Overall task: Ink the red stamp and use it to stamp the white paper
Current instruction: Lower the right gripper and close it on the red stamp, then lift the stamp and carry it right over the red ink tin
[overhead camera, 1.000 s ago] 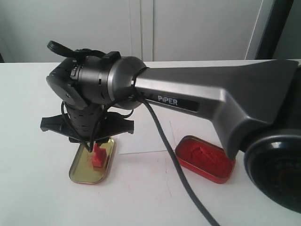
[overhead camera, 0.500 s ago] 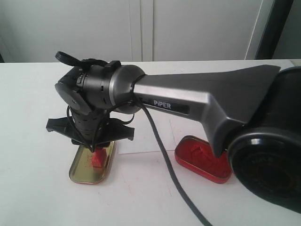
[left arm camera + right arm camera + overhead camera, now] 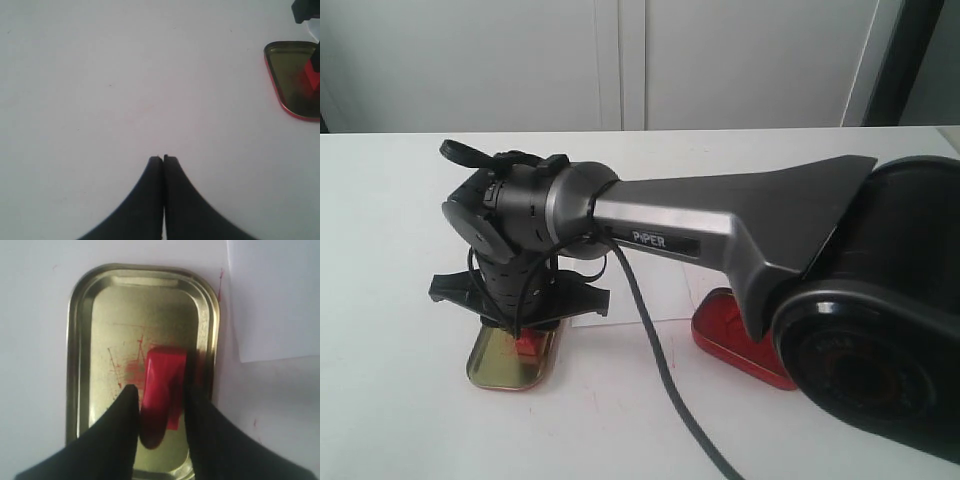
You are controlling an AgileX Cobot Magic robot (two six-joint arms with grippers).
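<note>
The red stamp [image 3: 162,372] stands inside the gold tin lid [image 3: 80,340], seen in the exterior view as a red spot [image 3: 527,344] under the wrist. My right gripper [image 3: 161,390] is lowered over it and open. The two fingers straddle the stamp's knob: one touches it, the other stands a little apart. The white paper [image 3: 275,300] lies just beside the lid, partly hidden behind the arm [image 3: 665,290]. My left gripper [image 3: 163,158] is shut on nothing, over bare tabletop away from the lid [image 3: 290,65].
The red tin of ink paste [image 3: 725,325] sits to the right of the paper, half covered by the right arm's big link [image 3: 770,215]. A cable [image 3: 655,350] hangs across the table in front. Red smears mark the lid's floor.
The right arm has come down over the lid; its fingers now reach around the stamp, which is mostly hidden in the exterior view. The arm's base link swung further into view.
</note>
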